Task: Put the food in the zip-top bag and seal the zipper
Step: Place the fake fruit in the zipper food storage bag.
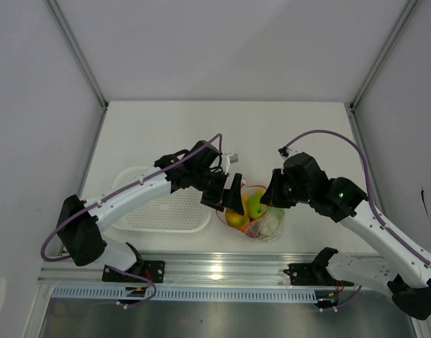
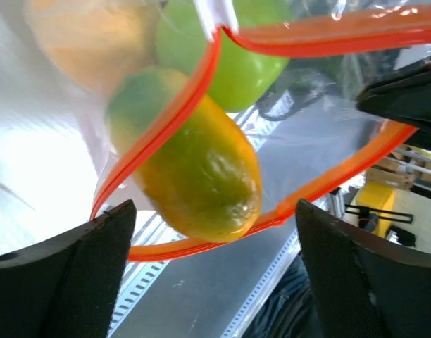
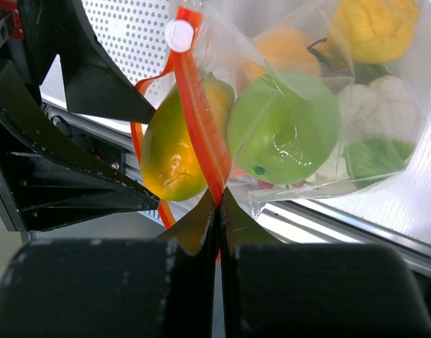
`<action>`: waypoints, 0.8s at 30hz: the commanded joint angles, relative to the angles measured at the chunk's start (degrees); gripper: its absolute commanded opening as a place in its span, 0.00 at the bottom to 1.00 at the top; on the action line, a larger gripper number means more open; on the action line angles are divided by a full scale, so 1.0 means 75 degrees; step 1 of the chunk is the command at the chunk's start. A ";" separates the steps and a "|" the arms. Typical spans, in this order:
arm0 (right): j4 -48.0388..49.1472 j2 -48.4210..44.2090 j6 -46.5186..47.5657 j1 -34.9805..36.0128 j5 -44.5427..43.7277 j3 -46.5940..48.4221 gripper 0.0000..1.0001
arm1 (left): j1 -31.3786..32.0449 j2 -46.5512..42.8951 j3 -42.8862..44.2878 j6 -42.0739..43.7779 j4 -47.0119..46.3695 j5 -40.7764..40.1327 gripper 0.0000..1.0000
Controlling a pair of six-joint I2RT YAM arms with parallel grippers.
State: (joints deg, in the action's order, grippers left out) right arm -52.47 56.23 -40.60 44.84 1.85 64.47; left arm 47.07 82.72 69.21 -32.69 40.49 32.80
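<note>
zip-top bag (image 3: 384,176): thin clear plastic film, glossy, creased
zipper (image 3: 201,127): smooth red-orange plastic strip, half translucent
green fruit (image 3: 282,130): smooth, shiny plastic
yellow-green fruit (image 2: 201,176): glossy skin, faintly dimpled
yellow fruit (image 3: 374,28): bumpy, matt
white lump (image 3: 388,105): knobbly, dull
basket (image 1: 159,211): white perforated plastic, matt
left gripper (image 2: 213,211) fingers (image 2: 67,274): matt black plastic
rail (image 1: 222,267): bright bare metal
table (image 1: 201,127): white, matt

Beyond the black right fingers (image 3: 96,289), the zipper (image 3: 201,134) is red-orange with a white tab (image 3: 179,35). The zip-top bag (image 3: 236,28) is clear. Through it show a green apple (image 3: 282,130), orange fruit (image 3: 286,49), yellow fruit (image 3: 374,28) and white cauliflower (image 3: 384,105). The mango (image 3: 170,151) is yellow-green. The basket (image 3: 138,35) is white, dotted with holes.
</note>
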 commanded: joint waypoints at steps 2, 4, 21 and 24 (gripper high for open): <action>0.0058 -0.0196 -0.0141 0.0045 -0.0129 0.0287 0.00 | 0.0134 -0.0354 0.0650 0.0478 0.0541 -0.0669 1.00; 0.0070 -0.0208 -0.0130 0.0045 -0.0117 0.0287 0.00 | 0.0134 -0.0376 0.0767 0.0526 0.0788 -0.0972 0.99; -0.0106 -0.0419 -0.0176 0.0045 -0.0199 0.0428 0.00 | 0.0134 -0.1608 -0.0157 0.0410 0.0766 -0.2967 0.70; -0.0106 -0.0407 -0.0177 0.0045 -0.0211 0.0416 0.00 | 0.0158 -0.1584 -0.0508 0.0245 0.0346 -0.2722 0.62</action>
State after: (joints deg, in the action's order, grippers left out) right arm -53.95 54.26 -40.99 44.93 1.30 64.64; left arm 47.79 70.59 67.48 -30.00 45.87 11.75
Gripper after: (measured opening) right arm 0.002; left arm 0.637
